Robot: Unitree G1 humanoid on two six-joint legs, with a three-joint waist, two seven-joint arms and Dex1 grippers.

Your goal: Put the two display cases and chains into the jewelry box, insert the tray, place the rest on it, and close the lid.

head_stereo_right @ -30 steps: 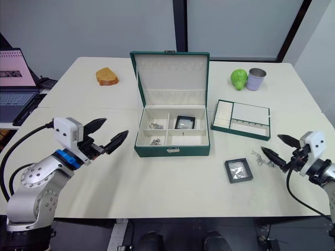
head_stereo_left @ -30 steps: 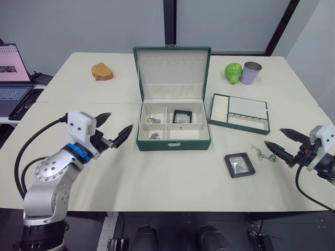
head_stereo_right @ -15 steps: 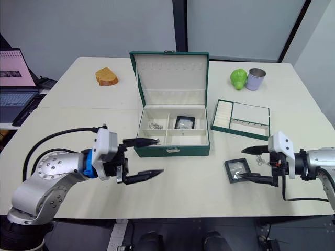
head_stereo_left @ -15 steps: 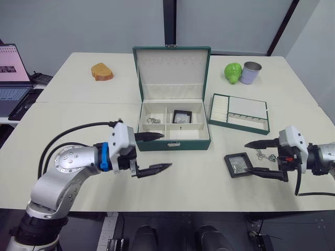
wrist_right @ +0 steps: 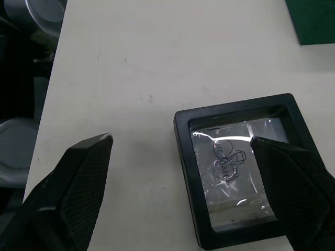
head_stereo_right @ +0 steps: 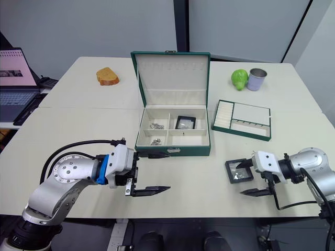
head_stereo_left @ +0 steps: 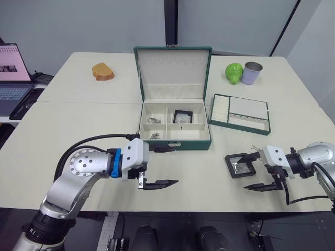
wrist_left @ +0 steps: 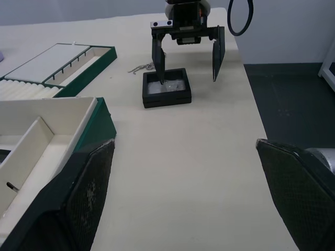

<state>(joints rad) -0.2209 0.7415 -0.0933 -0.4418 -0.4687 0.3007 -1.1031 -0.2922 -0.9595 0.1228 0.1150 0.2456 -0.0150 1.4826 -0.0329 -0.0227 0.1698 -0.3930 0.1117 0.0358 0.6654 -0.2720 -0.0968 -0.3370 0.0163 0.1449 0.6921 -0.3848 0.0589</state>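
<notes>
Right gripper (head_stereo_right: 253,178) hovers with jaws wide apart beside the display case (head_stereo_right: 238,171) on the table (head_stereo_right: 199,183) — one finger over its window, the other off its edge. Misaligned, so closing could flip or shove it. Left gripper (head_stereo_right: 150,172) waits open before the jewelry box (head_stereo_right: 173,150).

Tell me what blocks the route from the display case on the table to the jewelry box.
Nothing visible does. The display case lies under the open right claw, and bare table separates it from the jewelry box, whose lid stands open.
</notes>
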